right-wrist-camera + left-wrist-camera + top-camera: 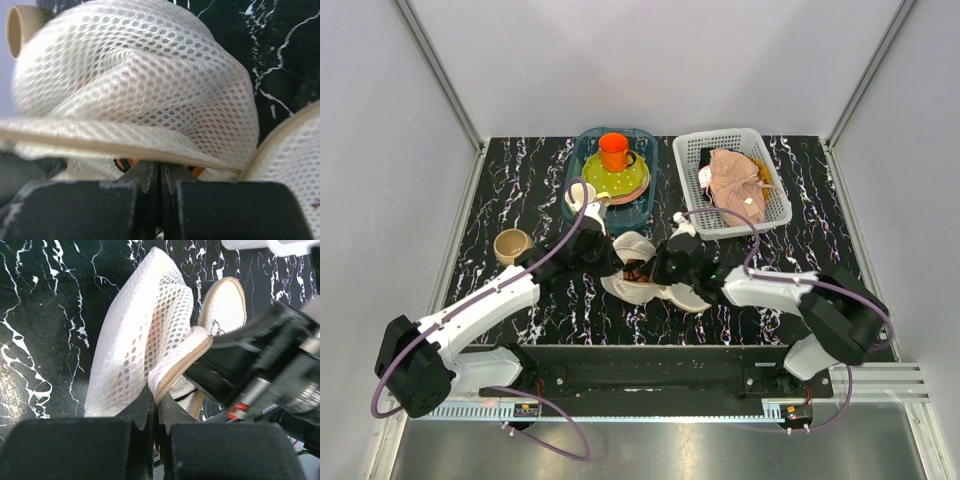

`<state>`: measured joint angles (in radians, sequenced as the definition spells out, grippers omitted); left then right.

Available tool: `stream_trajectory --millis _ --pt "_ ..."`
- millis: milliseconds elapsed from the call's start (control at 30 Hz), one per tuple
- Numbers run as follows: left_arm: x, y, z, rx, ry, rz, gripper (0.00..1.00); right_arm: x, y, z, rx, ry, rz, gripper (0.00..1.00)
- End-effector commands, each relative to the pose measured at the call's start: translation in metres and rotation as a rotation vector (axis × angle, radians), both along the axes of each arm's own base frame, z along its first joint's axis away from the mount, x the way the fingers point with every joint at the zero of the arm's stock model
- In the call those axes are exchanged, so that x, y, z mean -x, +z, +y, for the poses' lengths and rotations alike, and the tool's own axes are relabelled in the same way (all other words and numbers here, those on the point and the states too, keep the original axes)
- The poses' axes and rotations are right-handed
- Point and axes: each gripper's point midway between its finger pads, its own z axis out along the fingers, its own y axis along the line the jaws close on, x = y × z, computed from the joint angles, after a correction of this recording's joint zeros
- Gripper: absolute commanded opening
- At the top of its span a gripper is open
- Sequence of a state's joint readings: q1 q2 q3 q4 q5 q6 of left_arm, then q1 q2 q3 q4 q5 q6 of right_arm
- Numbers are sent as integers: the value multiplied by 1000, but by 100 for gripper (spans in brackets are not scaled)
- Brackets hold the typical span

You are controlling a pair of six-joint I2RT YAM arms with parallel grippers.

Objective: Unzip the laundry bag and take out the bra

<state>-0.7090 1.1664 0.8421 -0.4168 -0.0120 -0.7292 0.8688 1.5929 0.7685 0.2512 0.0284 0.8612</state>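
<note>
The laundry bag (pixel 628 290) is cream-white mesh and lies crumpled at the middle of the table, its zip mouth gaping. My left gripper (pixel 610 255) is shut on the bag's tan zipper edge (pixel 180 372), as the left wrist view shows between its fingertips (pixel 159 402). My right gripper (pixel 660 268) reaches into the mouth from the right. In the right wrist view its jaws (pixel 159 172) are shut just under the bag's rim (pixel 100 142). Orange bits of the bra (pixel 196 171) peek out behind the tips. Whether anything is pinched there is hidden. From above, the bra (pixel 636 268) shows as a brown-orange patch inside the opening.
A teal bin (pixel 582 150) with plates and an orange cup (pixel 613 150) stands at the back. To its right a white lattice basket (pixel 775 205) holds a pale pink cloth (pixel 735 178). A beige cup (pixel 511 245) sits at the left.
</note>
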Motion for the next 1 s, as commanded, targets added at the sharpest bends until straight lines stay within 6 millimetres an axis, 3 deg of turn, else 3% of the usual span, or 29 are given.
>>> stream_trajectory --millis 0,67,100,267,300,433,667,867,967 --pt "-10 18 10 13 27 -64 0 -3 55 -29 -50 -92 -152 0" --pt "-10 19 11 12 24 -67 0 4 56 -46 -29 -116 -160 0" --pt "-11 19 11 11 22 -66 0 8 74 -52 -63 -126 -190 0" --pt "-11 14 -2 49 -14 -41 0 23 92 -81 -78 -162 -217 0" --pt "-12 13 -5 55 -22 -34 0 25 104 -83 -104 -161 -235 0" --pt "-9 4 -23 106 -74 2 0 29 117 -85 -127 -150 -252 0" --pt "-4 -11 -40 111 -120 41 0 26 117 -74 -131 -121 -252 0" --pt "-2 -36 -36 70 -111 82 0 32 147 -91 -222 -168 -328 0" --pt "-1 -42 -35 63 -111 92 0 35 148 -104 -246 -204 -346 0"
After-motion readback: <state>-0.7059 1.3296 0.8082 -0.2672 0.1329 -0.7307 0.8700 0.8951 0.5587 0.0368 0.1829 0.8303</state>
